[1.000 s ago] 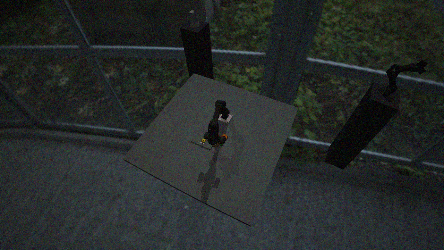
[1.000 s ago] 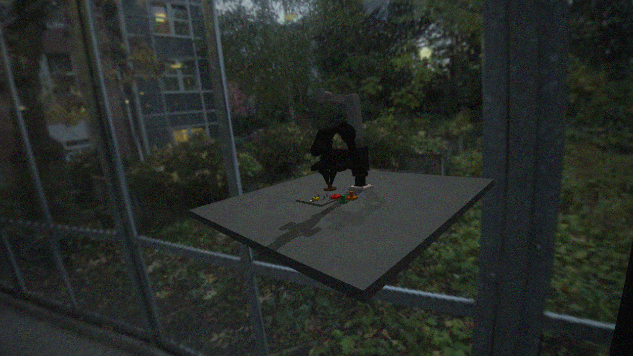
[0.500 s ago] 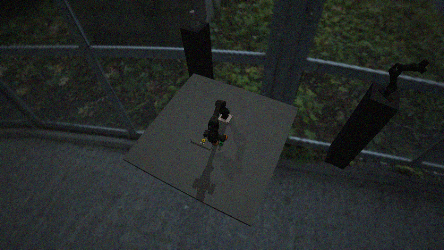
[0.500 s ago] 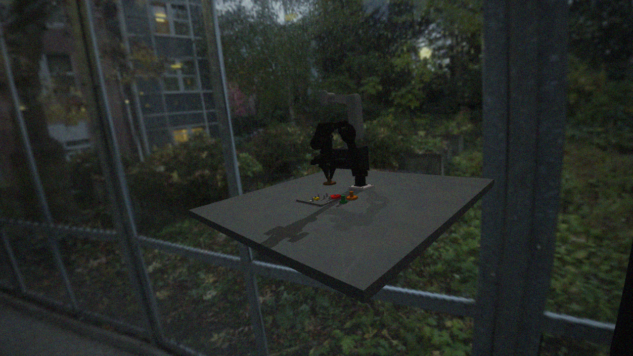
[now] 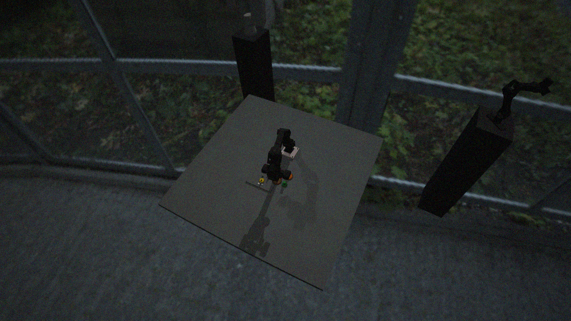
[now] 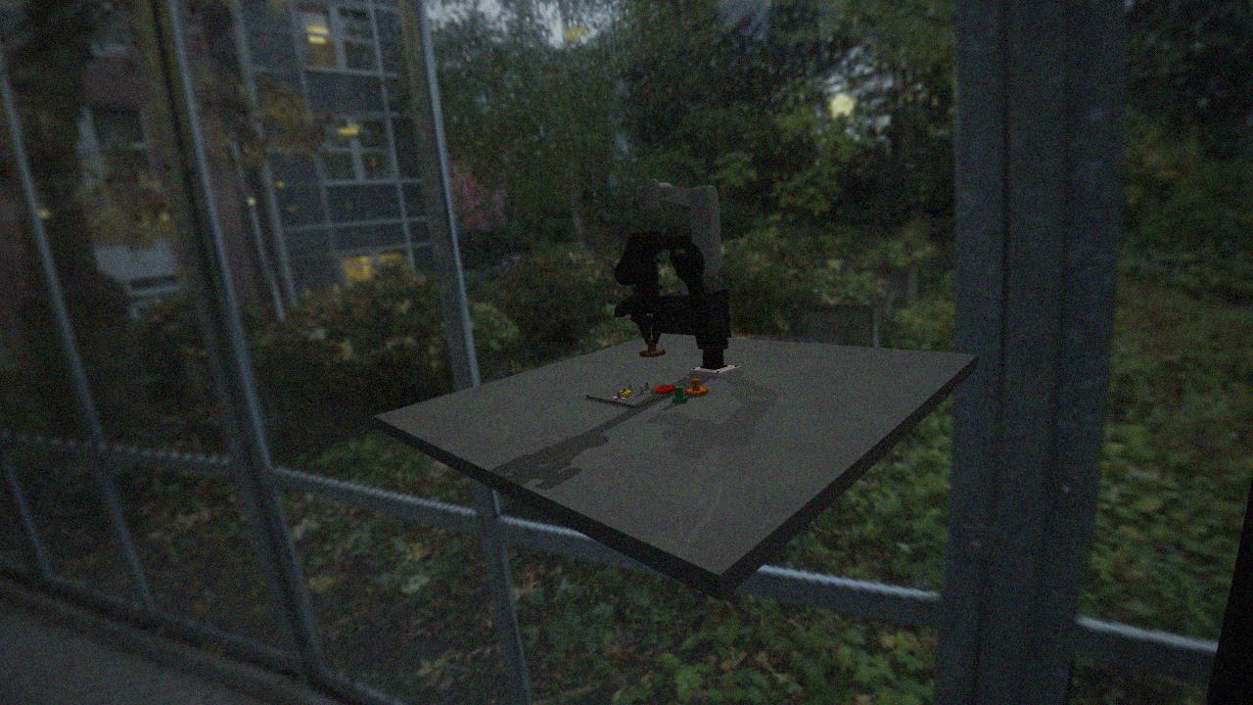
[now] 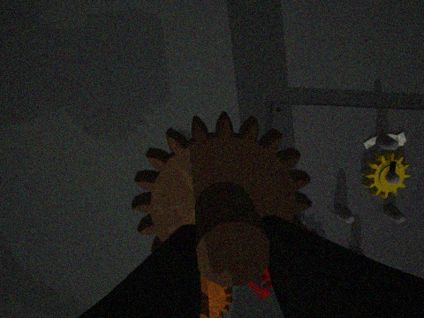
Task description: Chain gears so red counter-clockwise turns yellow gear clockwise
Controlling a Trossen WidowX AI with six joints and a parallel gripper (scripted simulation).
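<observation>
My gripper (image 6: 651, 342) (image 7: 229, 233) is shut on the hub of a large brown-orange gear (image 5: 277, 182) (image 6: 651, 352) (image 7: 238, 163) and holds it level above the board and table. The grey board (image 7: 318, 132) bears the yellow gear (image 5: 261, 180) (image 6: 625, 393) (image 7: 381, 181) beside a white arrow (image 7: 371, 142). Empty pegs show near it, one peg (image 7: 346, 215) and another peg (image 7: 396, 214). The red gear (image 6: 664, 388) is mostly hidden in the wrist view, where the red arrow (image 7: 261, 289) shows. A green gear (image 5: 284, 184) (image 6: 679, 395) and an orange gear (image 5: 290, 175) (image 6: 696, 389) (image 7: 217, 300) stand on the table.
The arm's pale base plate (image 5: 295, 152) (image 6: 726, 369) is behind the board. The arm's shadow falls across the table (image 5: 223, 191) (image 6: 788, 491). Dark pillars stand beyond the table, one pillar (image 5: 255, 67) at its back and another pillar (image 5: 459, 167) at the right.
</observation>
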